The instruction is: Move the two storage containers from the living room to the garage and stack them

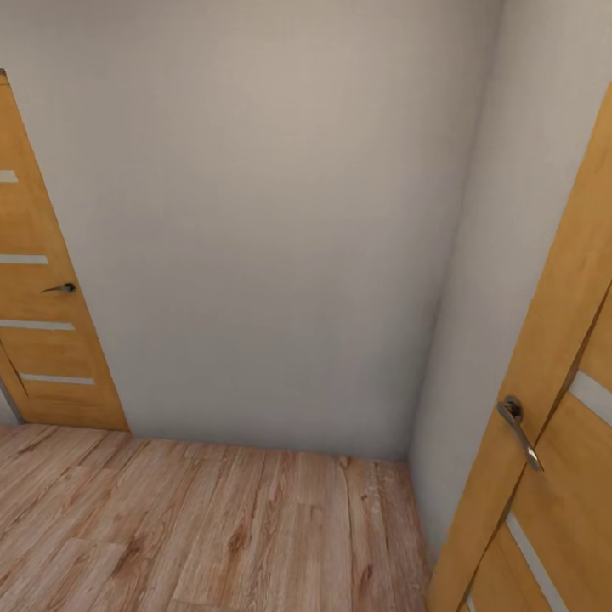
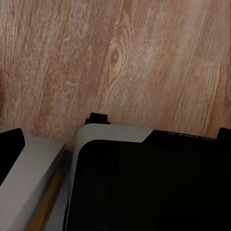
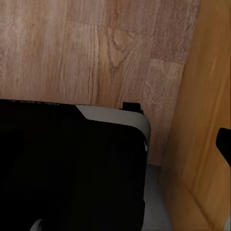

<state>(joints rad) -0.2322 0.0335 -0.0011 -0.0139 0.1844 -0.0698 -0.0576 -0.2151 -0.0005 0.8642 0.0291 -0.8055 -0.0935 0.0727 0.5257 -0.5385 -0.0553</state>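
The two storage containers are out of view. The head view faces a plain grey-white wall corner [image 1: 272,212] over light wood plank flooring [image 1: 212,527]. Both wrist views look down on my own black and grey base [image 2: 144,183] [image 3: 67,163] and the same plank flooring [image 2: 120,57] [image 3: 86,53]. A black piece [image 2: 9,149] sits at the edge of the left wrist view and another black piece [image 3: 224,144] at the edge of the right wrist view. Whether they are fingers, and how the jaws stand, is unclear.
A wooden door [image 1: 42,340] with pale strips and a dark handle [image 1: 61,288] stands at the left. A second wooden door [image 1: 544,425] with a metal lever handle [image 1: 518,429] stands close at the right, and its wood [image 3: 202,96] is next to my base.
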